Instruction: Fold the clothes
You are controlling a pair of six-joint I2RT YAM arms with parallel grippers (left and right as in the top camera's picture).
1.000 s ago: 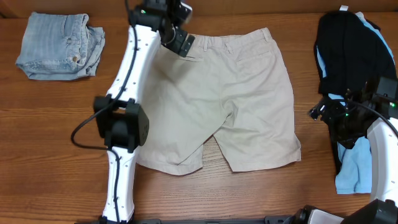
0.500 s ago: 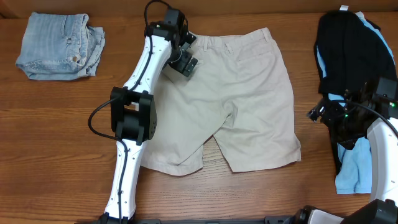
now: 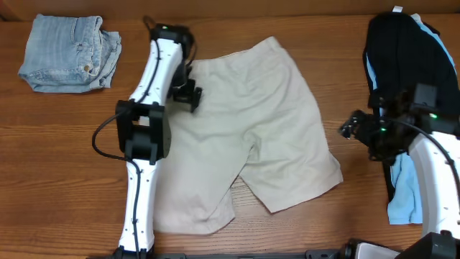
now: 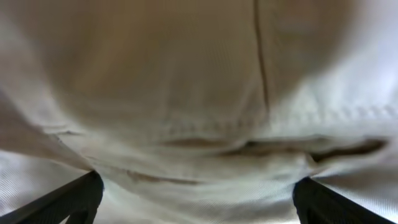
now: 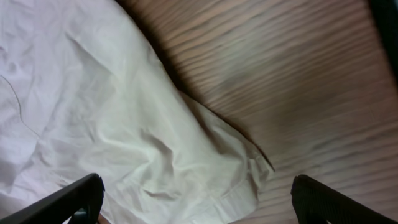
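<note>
The beige khaki shorts lie spread on the wooden table, waistband at the back, legs towards the front. My left gripper is at the shorts' left waist area. In the left wrist view its fingers are wide apart, with the fabric filling the view between them. My right gripper is open and empty, just right of the shorts' right edge. In the right wrist view its fingers hang over a rumpled hem corner of the shorts and bare wood.
Folded blue denim shorts lie at the back left. A pile of black and light-blue garments lies along the right edge, behind my right arm. Bare wooden table shows at the left and front.
My left gripper moved forward and left, and the shorts shifted with it, turning so the waistband tilts and the legs lie lower. My right gripper moved left towards the shorts.
</note>
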